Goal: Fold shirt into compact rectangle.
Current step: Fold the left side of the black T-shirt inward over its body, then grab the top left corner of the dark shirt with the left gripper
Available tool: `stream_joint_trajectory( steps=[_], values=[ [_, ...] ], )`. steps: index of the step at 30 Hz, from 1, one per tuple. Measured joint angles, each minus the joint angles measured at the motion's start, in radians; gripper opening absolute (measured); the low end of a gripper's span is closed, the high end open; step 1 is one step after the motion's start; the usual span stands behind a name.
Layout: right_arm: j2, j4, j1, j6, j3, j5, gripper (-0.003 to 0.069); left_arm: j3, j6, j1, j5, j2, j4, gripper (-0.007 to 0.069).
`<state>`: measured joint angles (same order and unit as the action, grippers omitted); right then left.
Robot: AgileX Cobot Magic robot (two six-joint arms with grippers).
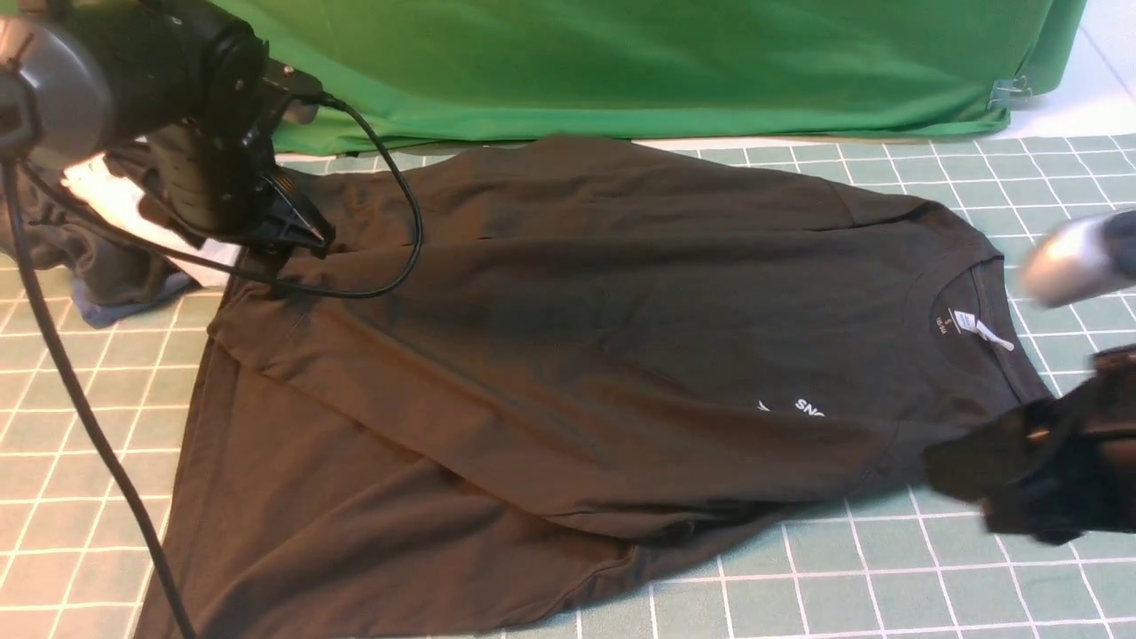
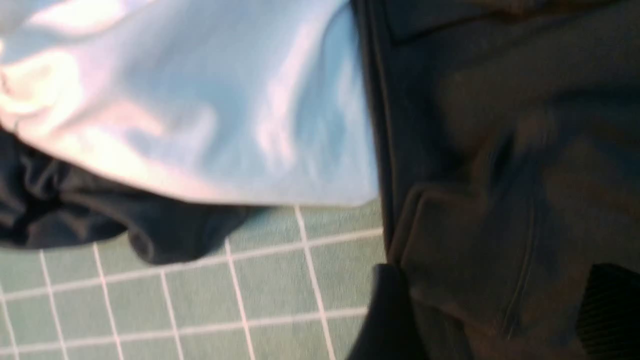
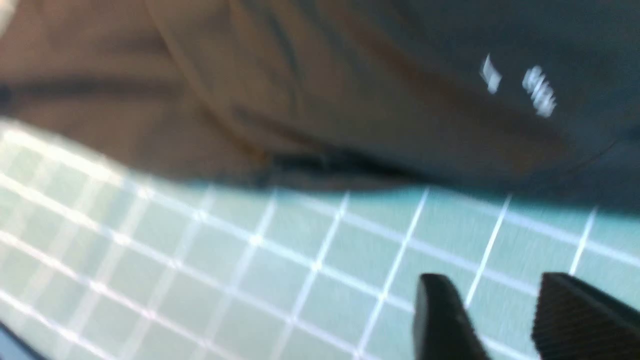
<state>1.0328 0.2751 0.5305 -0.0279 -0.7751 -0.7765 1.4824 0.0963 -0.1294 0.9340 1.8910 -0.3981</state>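
Note:
The black-brown shirt (image 1: 577,355) lies across the grid mat with its collar and white neck label (image 1: 976,328) to the right. A long fold runs over its near half and cuts off the white chest print (image 1: 803,406). My left gripper (image 1: 297,238) hovers over the shirt's far-left hem corner. In the left wrist view its fingers (image 2: 387,310) stand wide apart, open, with shirt fabric (image 2: 500,200) lying between them. My right gripper (image 1: 1029,488), blurred, hovers at the shirt's near right sleeve. It is open (image 3: 490,282) over bare mat, just off the shirt's edge (image 3: 350,125).
A white garment (image 1: 124,209) (image 2: 200,100) and a dark grey one (image 1: 89,257) are heaped at the far left, touching the shirt's hem. The green backdrop cloth (image 1: 666,62) hangs behind. A black cable (image 1: 80,390) crosses the mat (image 1: 887,577) at the left.

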Motion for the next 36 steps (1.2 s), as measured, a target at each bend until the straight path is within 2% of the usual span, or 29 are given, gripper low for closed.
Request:
stream_joint_trajectory(
  steps=[2, 4, 5, 6, 7, 9, 11, 13, 17, 24, 29, 34, 36],
  values=[
    [0.097, 0.001, 0.022, -0.041, -0.005, -0.013, 0.0310, 0.000, 0.010, 0.000, 0.025, -0.021, 0.009, 0.0477],
    [0.168, 0.002, 0.044, -0.064, -0.005, -0.013, 0.0322, 0.000, 0.016, 0.000, 0.051, -0.041, 0.025, 0.0452],
    [0.258, 0.002, 0.077, -0.091, -0.005, -0.004, 0.0329, 0.000, 0.017, 0.000, 0.077, -0.062, 0.060, 0.0385],
    [0.268, 0.002, 0.077, -0.093, -0.005, -0.002, 0.0329, 0.000, 0.020, 0.000, 0.083, -0.068, 0.071, 0.0363],
    [0.333, 0.002, 0.103, -0.110, -0.005, 0.022, 0.0331, 0.000, 0.020, 0.000, 0.106, -0.093, 0.119, 0.0270],
    [0.406, 0.002, 0.134, -0.117, -0.006, 0.068, 0.0349, 0.000, 0.001, 0.000, 0.142, -0.130, 0.197, 0.0136],
    [0.476, 0.001, 0.152, -0.119, -0.010, 0.118, 0.0391, -0.010, -0.036, -0.001, 0.166, -0.175, 0.283, 0.0056],
    [0.534, -0.001, 0.161, -0.127, -0.019, 0.162, 0.0438, -0.062, -0.059, -0.007, 0.148, -0.244, 0.360, 0.0020],
    [0.605, -0.006, 0.162, -0.138, -0.055, 0.243, 0.0493, -0.233, -0.040, -0.020, 0.055, -0.375, 0.418, 0.0002],
    [0.661, -0.048, 0.162, -0.162, -0.144, 0.314, 0.0500, -0.522, -0.013, -0.020, -0.003, -0.490, 0.426, 0.0001],
    [0.722, -0.082, 0.162, -0.163, -0.208, 0.301, 0.0501, -0.635, -0.010, -0.020, -0.051, -0.517, 0.426, 0.0001],
    [0.763, -0.091, 0.162, -0.164, -0.224, 0.299, 0.0498, -0.659, -0.010, -0.020, -0.058, -0.522, 0.436, 0.0004],
    [0.769, -0.100, 0.162, -0.164, -0.224, 0.299, 0.0454, -0.659, -0.014, -0.020, -0.064, -0.525, 0.445, 0.0006]
  ],
)
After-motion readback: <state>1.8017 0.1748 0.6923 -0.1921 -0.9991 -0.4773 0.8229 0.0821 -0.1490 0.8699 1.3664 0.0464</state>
